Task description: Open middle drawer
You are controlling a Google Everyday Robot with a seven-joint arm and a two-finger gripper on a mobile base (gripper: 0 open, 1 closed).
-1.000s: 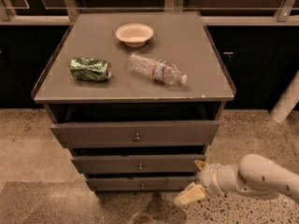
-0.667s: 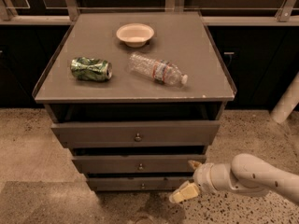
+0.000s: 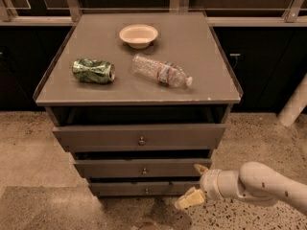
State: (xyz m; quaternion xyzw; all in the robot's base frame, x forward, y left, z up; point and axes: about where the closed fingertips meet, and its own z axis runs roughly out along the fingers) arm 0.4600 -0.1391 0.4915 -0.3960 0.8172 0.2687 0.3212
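Your tool (image 3: 188, 186) sits low at the right front of the table (image 3: 144, 94), near the right end of the middle drawer (image 3: 105, 168). Its two tan fingers are spread apart and hold nothing. It is well short of the small round metal knob (image 3: 144, 171) at the drawer's centre. That is the only grip the flat front offers, so I judge you are lining up from the side and have yet to come across to it.

The middle drawer is the second of three grey-brown matte fronts. It lies under the wider top drawer (image 3: 96, 137) and above the narrower bottom drawer (image 3: 120, 188). It looks shut or nearly so, with a dark gap above it.

The white arm (image 3: 268, 183) is smooth and rounded, and it comes in from the right above the speckled stone floor (image 3: 29, 143).

On the table top, out of your way, are three things:
- a crushed green can (image 3: 93, 71) lying on its side
- a clear ribbed plastic bottle (image 3: 162, 73), also lying down
- a shallow cream bowl (image 3: 138, 35) standing upright further back

A hard pull could shake the table and set the bottle rolling.
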